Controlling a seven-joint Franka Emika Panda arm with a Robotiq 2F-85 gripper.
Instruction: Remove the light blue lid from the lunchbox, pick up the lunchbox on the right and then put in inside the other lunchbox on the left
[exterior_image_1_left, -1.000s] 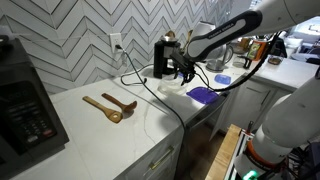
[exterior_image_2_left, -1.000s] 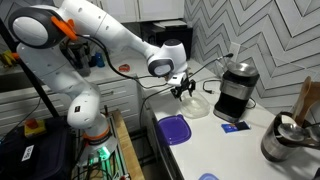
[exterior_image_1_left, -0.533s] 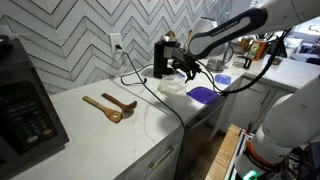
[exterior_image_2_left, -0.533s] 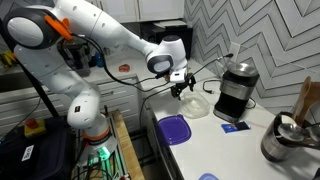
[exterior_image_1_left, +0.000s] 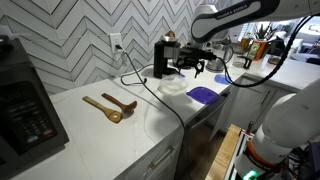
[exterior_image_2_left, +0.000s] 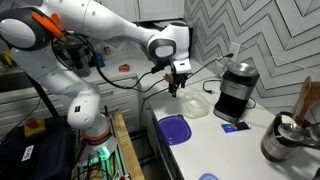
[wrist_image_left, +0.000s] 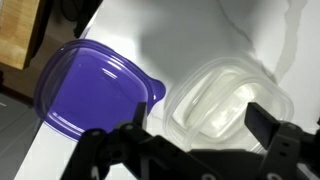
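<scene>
Clearly the pincer (wrist_image_left: 195, 140) is open: in the wrist view its two dark fingers (wrist_image_left: 110, 150) stand wide apart with nothing between them, and it hangs above the white desk (wrist_image_left: 200, 25) without touching anything. Under it in that view sits a clear, open-topped lunchbox (wrist_image_left: 225, 95). Just beside the box lies a flat purple lid (wrist_image_left: 88, 85), with its small tab turned toward the box; whether the two touch cannot be made out. In both exterior views the pincer (exterior_image_1_left: 192, 70) (exterior_image_2_left: 175, 88) hovers a little above the clear lunchbox (exterior_image_1_left: 175, 86) (exterior_image_2_left: 195, 104), and the arm reaches in from the side of the desk. The purple lid (exterior_image_1_left: 203, 95) (exterior_image_2_left: 175, 130) rests flat near the desk's front edge, next to the box. The light blue lid (exterior_image_1_left: 222, 80) lies on the desk beyond the purple one in an exterior view, partly behind the arm's cables and well apart from the pincer. In an exterior view only a pale sliver of the light blue lid (exterior_image_2_left: 207, 177) shows at the bottom edge of the picture. A black coffee machine (exterior_image_1_left: 162, 57) (exterior_image_2_left: 235, 90) stands against the tiled wall close behind the lunchbox. Two wooden spoons (exterior_image_1_left: 110, 106) lie together farther along the desk, with a black cable (exterior_image_1_left: 160, 100) trailing between them and the box. A metal kettle (exterior_image_2_left: 285, 140) sits at the desk's other end.
</scene>
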